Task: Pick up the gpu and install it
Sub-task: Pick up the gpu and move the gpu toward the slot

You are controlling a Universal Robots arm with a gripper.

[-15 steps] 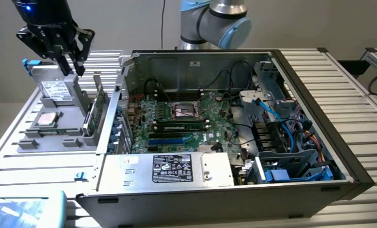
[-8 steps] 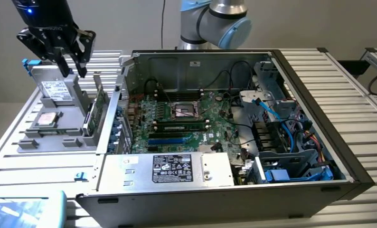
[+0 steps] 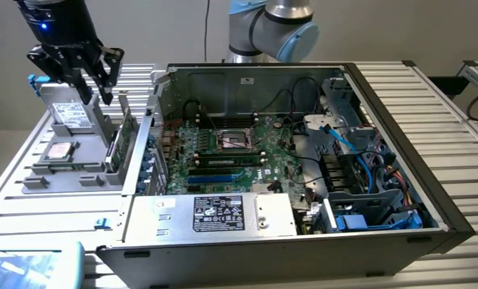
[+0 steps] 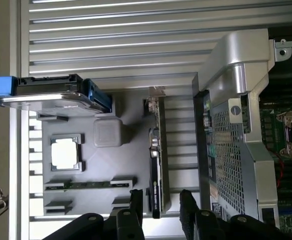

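Fingers (image 4: 136,202) of the gripper (image 4: 161,196) stand spread wide, one on each side of the gpu (image 4: 158,145), gripping nothing; no contact with the card can be made out. The gpu stands on edge in a slot of the grey parts tray (image 3: 62,176), at the exterior view's left, just beside the open computer case (image 3: 368,198). A hard drive (image 3: 68,114) stands upright further left in the same tray. By this showing the task is at its start: the gpu (image 3: 120,144) is not yet lifted, and the motherboard (image 3: 231,150) inside the case has no card fitted. The gripper (image 3: 97,99) points straight down above the far end of the tray, its black wrist upright above it, while a grey and blue arm joint (image 3: 275,27) shows beyond the case.
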